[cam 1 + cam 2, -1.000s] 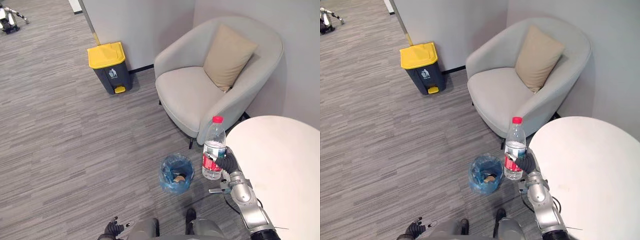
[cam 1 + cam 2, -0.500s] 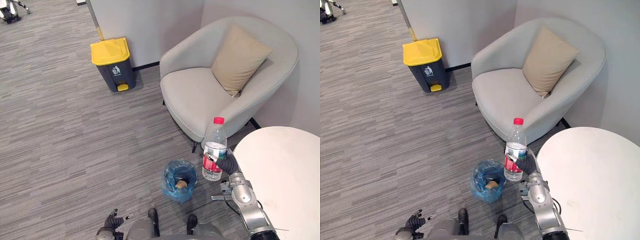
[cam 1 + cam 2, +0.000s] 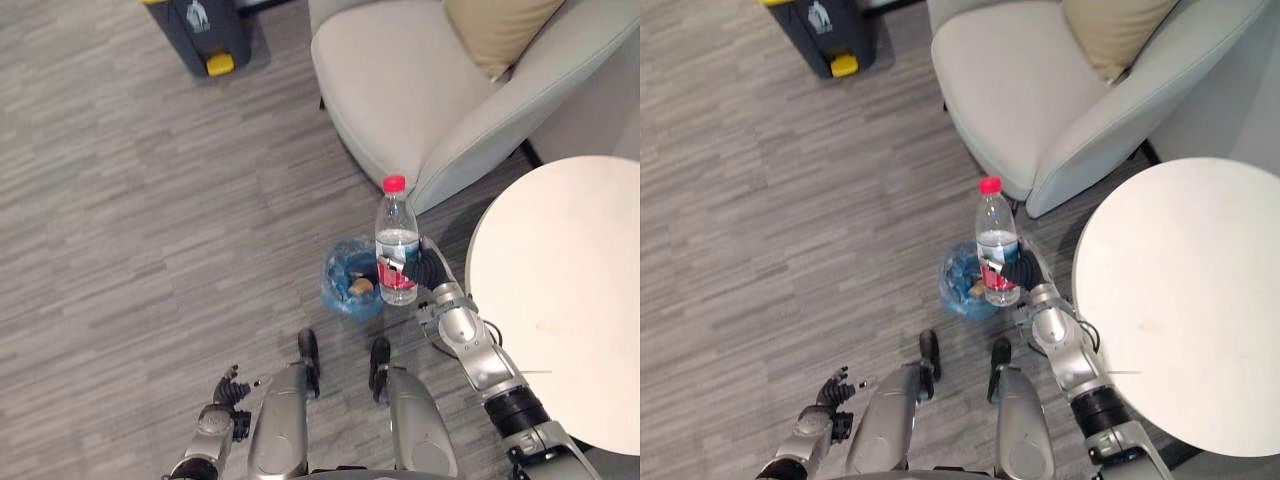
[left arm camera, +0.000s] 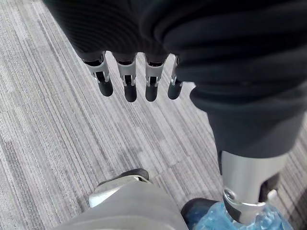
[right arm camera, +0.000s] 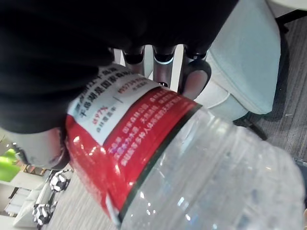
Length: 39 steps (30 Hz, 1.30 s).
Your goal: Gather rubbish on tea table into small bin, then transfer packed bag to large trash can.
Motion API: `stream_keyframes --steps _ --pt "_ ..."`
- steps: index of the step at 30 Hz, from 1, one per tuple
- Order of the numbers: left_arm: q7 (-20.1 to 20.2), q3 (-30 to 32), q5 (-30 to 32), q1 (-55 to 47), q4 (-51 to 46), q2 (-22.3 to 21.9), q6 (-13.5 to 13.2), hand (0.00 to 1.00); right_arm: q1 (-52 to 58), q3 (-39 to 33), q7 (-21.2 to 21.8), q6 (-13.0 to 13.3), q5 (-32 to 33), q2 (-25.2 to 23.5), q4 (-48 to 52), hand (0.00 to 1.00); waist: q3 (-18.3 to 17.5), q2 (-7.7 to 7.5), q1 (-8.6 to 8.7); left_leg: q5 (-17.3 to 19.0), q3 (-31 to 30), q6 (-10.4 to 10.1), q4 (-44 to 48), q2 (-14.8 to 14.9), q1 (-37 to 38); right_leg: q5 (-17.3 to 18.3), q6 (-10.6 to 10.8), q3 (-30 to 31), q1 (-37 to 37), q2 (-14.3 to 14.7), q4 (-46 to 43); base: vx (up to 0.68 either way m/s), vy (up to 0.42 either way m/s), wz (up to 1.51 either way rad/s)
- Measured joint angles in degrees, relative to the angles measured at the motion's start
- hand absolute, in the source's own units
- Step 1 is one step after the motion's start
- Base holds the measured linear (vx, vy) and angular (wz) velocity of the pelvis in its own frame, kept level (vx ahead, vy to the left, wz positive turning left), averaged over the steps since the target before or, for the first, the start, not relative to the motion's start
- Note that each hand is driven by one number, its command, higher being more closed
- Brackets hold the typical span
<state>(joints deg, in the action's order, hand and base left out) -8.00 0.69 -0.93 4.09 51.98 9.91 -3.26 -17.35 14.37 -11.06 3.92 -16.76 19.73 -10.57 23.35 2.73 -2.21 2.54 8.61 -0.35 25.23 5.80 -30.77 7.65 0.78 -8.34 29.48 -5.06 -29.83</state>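
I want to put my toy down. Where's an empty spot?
The round white table is bare. So are the armchair seat before the cushion and the carpet between the large trash can and small bin. It's crowded by that bin, where the right hand holds the bottle.

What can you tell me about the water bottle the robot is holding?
The bottle is clear, ribbed plastic with a red cap and a red-and-white label round its lower part. It is upright in the air, gripped at the label by the right hand, whose fingers curl round it. It hangs close beside the blue-lined small bin, above its rim. Whether it holds any water I cannot tell.
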Motion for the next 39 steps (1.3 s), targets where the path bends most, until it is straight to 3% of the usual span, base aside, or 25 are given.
stream_keyframes --steps 5,6,9,17,21,32,33,39 --pt "-2.5 1.5 -3.8 2.8 -5.3 -1.0 -0.5 0.00 -5.1 0.1 -2.6 -0.4 -1.9 1.6 0.4 1.00 2.0 0.30 -0.79 0.5 -0.2 0.5 6.1 0.3 -13.1 1.2 -0.3 -1.6 12.3 -2.1 -7.4 -0.16 0.001 0.26" --pt "-3.3 2.3 -5.4 4.5 -6.7 -2.0 -0.5 0.00 -6.9 0.1 -3.7 -0.5 -2.0 2.1 0.5 1.00 2.5 0.26 -1.77 0.5 0.8 0.5 6.9 0.6 -16.5 1.2 -0.3 -1.5 16.0 -2.6 -8.6 -0.11 -0.005 0.15" --pt "-5.1 4.9 -6.4 7.3 -11.2 -3.0 -1.6 0.00 -12.3 0.2 -5.6 -0.7 -3.1 2.9 0.6 1.00 4.3 0.12 -2.24 0.4 2.1 0.6 11.2 2.4 -24.1 1.4 -0.5 -2.2 23.0 -3.4 -12.9 -0.11 -0.019 0.18" --pt "-6.0 8.7 -10.0 12.7 -15.5 -3.0 -2.8 0.00 -24.9 -0.4 -9.8 -2.1 -2.9 5.5 -2.5 1.00 6.9 -0.82 -3.51 0.1 2.5 1.0 15.9 2.8 -38.2 1.9 -1.0 -2.6 37.2 -5.4 -19.3 -0.06 0.000 0.11" --pt "-6.0 8.9 -10.9 13.0 -15.6 -2.9 -2.8 0.00 -28.0 -0.5 -10.2 -2.8 -1.7 5.6 -7.2 1.00 6.9 -0.84 -3.54 -0.6 2.8 2.1 16.7 2.9 -40.3 2.2 -0.8 -2.7 39.5 -5.9 -20.8 -0.01 0.009 0.05" --pt "-5.9 7.5 -10.8 15.0 -15.6 -1.7 -3.7 0.00 -35.0 -1.6 -11.8 -3.0 1.7 7.3 -17.7 1.00 6.9 -0.84 -3.35 -1.3 3.2 2.1 16.6 3.0 -42.7 3.1 -0.9 -2.7 42.4 -6.2 -21.8 -0.02 0.003 0.01" --pt "-5.8 7.1 -10.8 15.0 -15.6 -1.6 -3.7 0.00 -35.1 -1.7 -11.8 -3.1 2.1 7.7 -18.2 0.00 6.9 -0.84 -3.39 -1.3 3.2 2.1 16.6 3.0 -42.7 3.3 -1.0 -2.7 42.4 -6.2 -21.9 -0.03 -0.008 0.03" --pt "-5.8 6.2 -10.7 15.0 -15.6 -1.2 -3.7 0.00 -35.2 -1.8 -11.8 -3.2 2.7 7.6 -20.8 0.00 6.8 -0.86 -3.15 -1.9 3.4 2.6 15.8 3.1 -42.5 3.5 -1.3 -2.7 42.6 -6.1 -21.9 -0.02 -0.010 0.01"
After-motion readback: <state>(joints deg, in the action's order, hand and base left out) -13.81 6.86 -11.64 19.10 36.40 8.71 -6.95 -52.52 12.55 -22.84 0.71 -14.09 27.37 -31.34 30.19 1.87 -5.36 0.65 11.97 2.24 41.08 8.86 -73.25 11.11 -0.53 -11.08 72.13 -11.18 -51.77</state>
